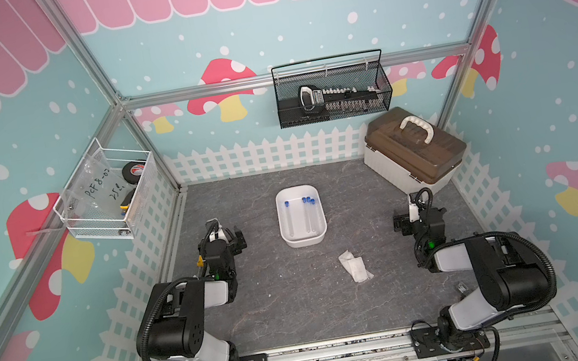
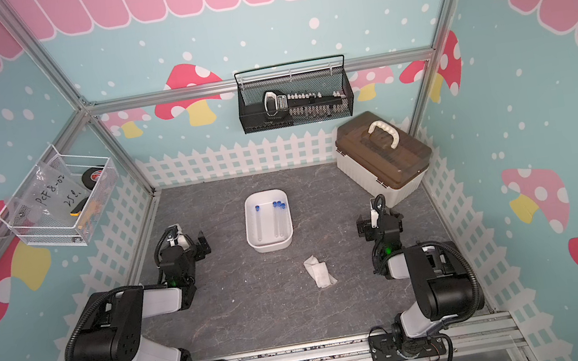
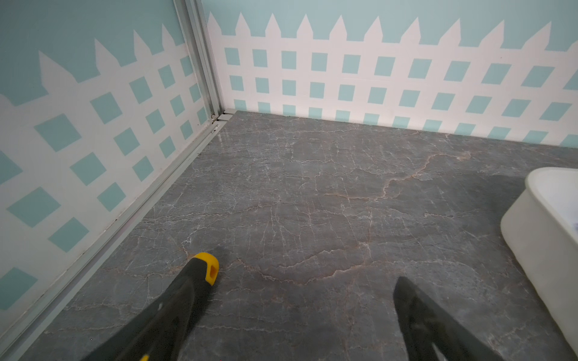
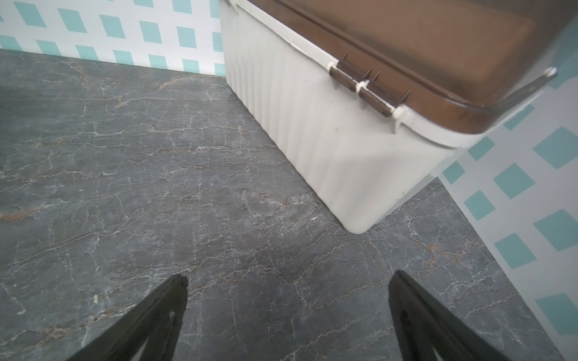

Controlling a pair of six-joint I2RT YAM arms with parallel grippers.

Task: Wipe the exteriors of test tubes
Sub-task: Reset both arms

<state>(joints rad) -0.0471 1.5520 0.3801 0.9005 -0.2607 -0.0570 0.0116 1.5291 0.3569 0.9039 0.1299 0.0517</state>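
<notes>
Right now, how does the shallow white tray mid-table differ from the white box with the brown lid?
The shallow white tray is open and low; the brown-lidded white box is shut and taller. The tray holds blue-capped test tubes; the box's contents cannot be made out. Both are white-bodied and stand on the grey table.

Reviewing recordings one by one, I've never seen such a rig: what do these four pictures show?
The black-and-white left robot arm and right robot arm stand at a grey marble-patterned table. The two wide pictures come from one overhead camera pair. The two close ones come from a camera on each arm's wrist. On the table are a white rectangular plastic tray holding clear test tubes with blue caps, a crumpled white cloth, and a white box with a brown lid. The left gripper and right gripper are open and hold nothing.
</notes>
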